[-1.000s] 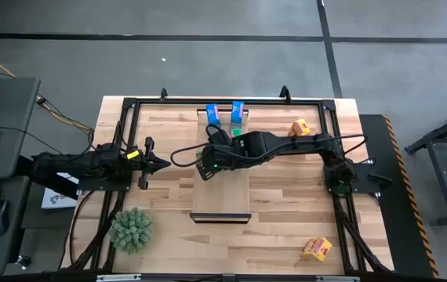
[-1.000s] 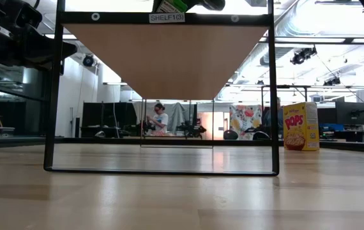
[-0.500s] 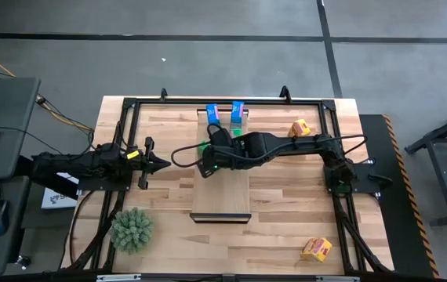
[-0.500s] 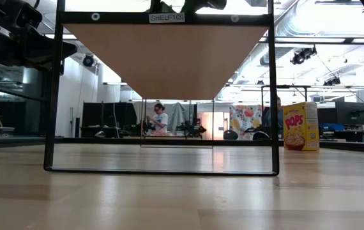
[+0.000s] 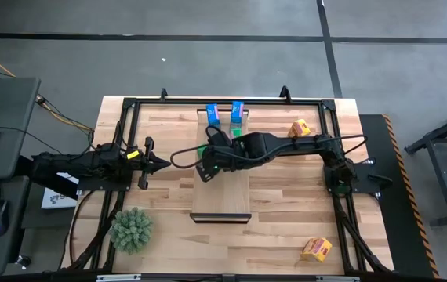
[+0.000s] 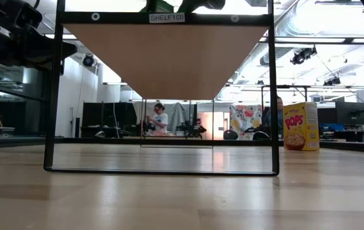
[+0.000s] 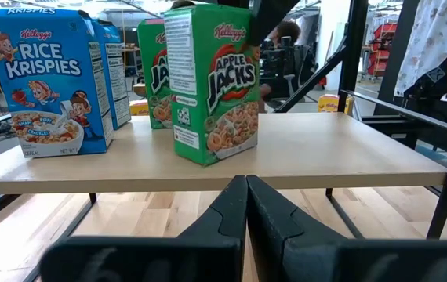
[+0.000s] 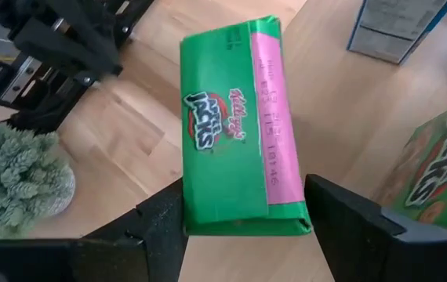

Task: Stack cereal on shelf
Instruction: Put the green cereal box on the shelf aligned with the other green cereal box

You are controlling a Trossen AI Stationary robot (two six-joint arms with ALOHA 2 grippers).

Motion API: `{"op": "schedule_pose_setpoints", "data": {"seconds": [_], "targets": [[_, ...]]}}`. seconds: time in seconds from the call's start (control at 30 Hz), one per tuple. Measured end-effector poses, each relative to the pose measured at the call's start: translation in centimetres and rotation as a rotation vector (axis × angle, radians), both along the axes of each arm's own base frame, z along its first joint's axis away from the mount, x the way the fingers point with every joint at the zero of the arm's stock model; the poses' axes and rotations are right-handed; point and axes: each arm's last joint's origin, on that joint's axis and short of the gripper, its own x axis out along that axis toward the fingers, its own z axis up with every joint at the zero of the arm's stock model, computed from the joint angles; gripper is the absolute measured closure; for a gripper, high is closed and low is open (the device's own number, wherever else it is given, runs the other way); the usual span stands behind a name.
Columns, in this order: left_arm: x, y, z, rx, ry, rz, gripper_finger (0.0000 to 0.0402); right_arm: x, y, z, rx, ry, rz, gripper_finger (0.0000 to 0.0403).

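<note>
The green Apple Jacks box (image 7: 212, 82) stands upright on the shelf (image 7: 302, 157) beside the Rice Krispies box (image 7: 47, 78), right gripper (image 8: 243, 227) fingers parted around it, apparently letting go, while the left gripper (image 7: 247, 205), pressed together, waits nearby.

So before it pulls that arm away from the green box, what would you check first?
1. Right gripper let go of the green box: ok, the fingers have opened wider around the box.
2. Box standing on the shelf: ok, it stands upright on the board in the left wrist view.
3. Box clear of its neighbours: ok, it stands apart from the blue box and the other green box.
4. Box well back from the shelf edge: cannot tell; it sits nearer the front edge than the others.
5. Left gripper out of the way: ok, shut, beside the shelf.
</note>
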Motion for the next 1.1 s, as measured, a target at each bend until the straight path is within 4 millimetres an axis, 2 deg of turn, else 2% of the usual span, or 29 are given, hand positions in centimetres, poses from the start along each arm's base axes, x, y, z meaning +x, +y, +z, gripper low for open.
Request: {"op": "schedule_pose_setpoints", "data": {"seconds": [0.57, 0.83, 1.1], "targets": [[0.00, 0.00, 0.01, 0.000, 0.000, 0.000, 0.0398, 0.15, 0.77, 0.09, 0.135, -0.008, 0.089, 0.0166], [0.00, 0.00, 0.01, 0.000, -0.001, 0.000, 0.0398, 0.27, 0.63, 0.22, 0.084, -0.038, 0.033, 0.0166], [0.00, 0.00, 0.00, 0.000, 0.000, 0.000, 0.0398, 0.37, 0.67, 0.28, 0.089, -0.047, 0.047, 0.0166]]}}
